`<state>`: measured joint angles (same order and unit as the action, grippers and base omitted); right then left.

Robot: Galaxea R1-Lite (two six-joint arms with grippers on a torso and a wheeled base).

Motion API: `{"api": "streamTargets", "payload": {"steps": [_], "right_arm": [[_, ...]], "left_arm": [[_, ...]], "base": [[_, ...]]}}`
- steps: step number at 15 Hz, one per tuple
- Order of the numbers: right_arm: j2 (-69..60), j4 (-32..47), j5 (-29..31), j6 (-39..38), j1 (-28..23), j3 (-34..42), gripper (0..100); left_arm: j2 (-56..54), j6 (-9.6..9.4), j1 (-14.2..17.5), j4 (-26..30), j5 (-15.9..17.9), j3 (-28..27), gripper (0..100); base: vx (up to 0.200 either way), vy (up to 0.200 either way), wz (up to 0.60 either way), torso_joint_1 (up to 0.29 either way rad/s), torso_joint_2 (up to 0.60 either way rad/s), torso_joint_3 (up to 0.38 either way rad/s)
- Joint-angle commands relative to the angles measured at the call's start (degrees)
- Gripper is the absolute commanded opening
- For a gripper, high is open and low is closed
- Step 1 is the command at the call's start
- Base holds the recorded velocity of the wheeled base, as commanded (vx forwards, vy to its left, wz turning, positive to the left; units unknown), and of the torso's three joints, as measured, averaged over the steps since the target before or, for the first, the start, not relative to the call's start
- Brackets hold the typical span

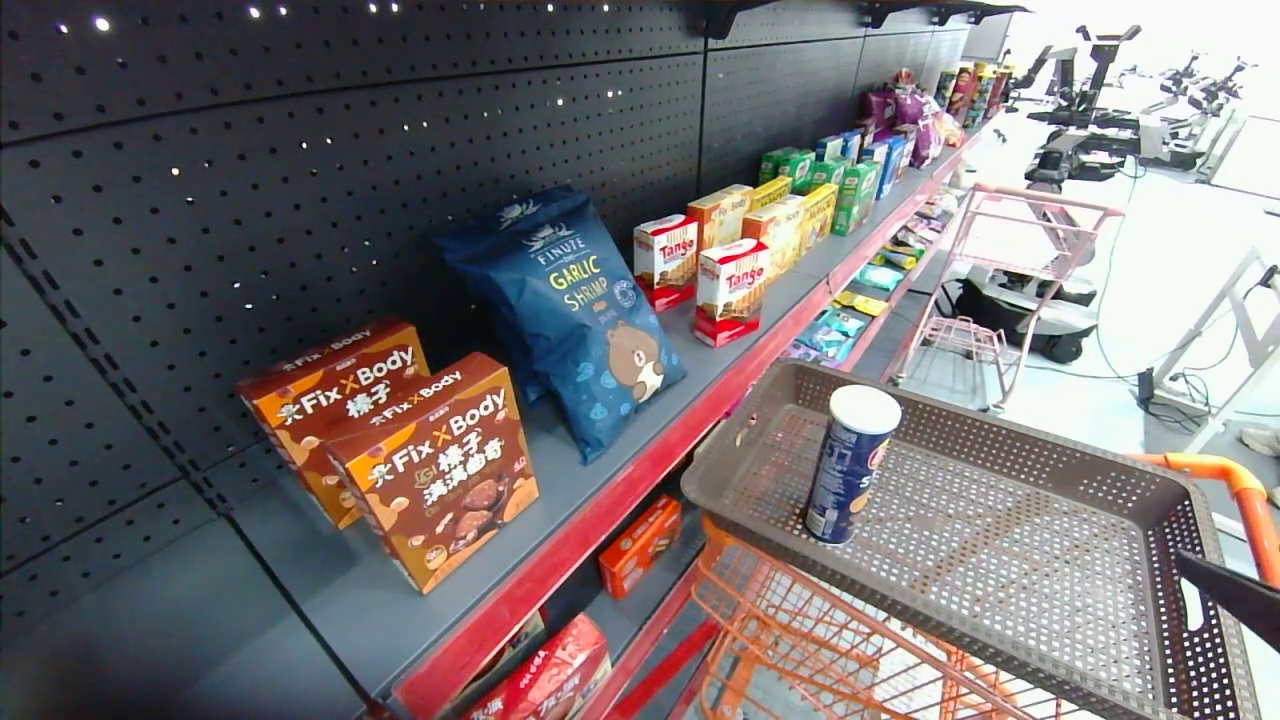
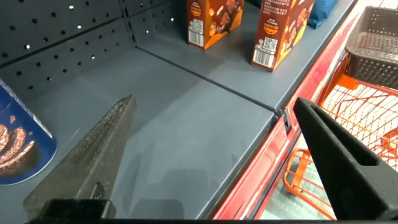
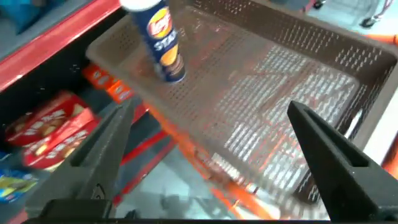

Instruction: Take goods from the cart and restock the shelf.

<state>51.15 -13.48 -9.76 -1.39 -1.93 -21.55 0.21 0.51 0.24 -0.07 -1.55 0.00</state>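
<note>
A can of chips [image 1: 850, 465] stands upright in the grey tray [image 1: 1010, 540] on the orange cart [image 1: 780, 640]. The left gripper [image 2: 213, 106] is wide open and empty over the shelf [image 1: 330, 590]. The right gripper [image 3: 210, 109], equally open and empty, is above the tray.

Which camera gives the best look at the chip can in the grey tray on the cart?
The head view: the can stands upright and whole in the tray. The right wrist view has the can from above, its top cut by the edge. The left wrist view catches a tray corner.
</note>
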Motion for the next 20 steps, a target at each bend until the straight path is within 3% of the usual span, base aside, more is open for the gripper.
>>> {"api": "streamTargets", "payload": {"steps": [1,3,6,10,15,20], "right_arm": [[22.06,-10.16,1.59,3.76,-0.89,-7.54,100],[28.48,-10.51,1.24,5.08,-0.45,-12.11,100],[32.61,-10.78,-1.84,5.87,0.34,-12.90,100],[34.98,-10.78,-10.45,10.27,0.08,-11.93,100],[42.89,-18.51,-14.84,12.29,0.34,-13.78,100],[49.13,-20.36,-19.42,13.87,1.14,-19.40,100]], "left_arm": [[0.06,0.02,0.02,-0.01,-0.03,0.00,100],[-0.03,0.02,0.02,-0.01,-0.03,0.00,100],[-0.03,0.02,0.02,-0.01,-0.03,0.00,100],[0.06,0.02,0.02,-0.01,-0.03,0.00,100],[0.06,0.02,0.02,-0.01,-0.03,0.00,100],[-0.03,0.02,0.02,-0.01,-0.03,0.00,100]], "base": [[0.000,0.000,0.00,0.000,0.00,0.000],[0.000,0.000,0.00,0.000,0.00,0.000],[0.000,0.000,0.00,0.000,0.00,0.000],[0.000,0.000,0.00,0.000,0.00,0.000],[0.000,0.000,0.00,0.000,0.00,0.000],[0.000,0.000,0.00,0.000,0.00,0.000]]}}
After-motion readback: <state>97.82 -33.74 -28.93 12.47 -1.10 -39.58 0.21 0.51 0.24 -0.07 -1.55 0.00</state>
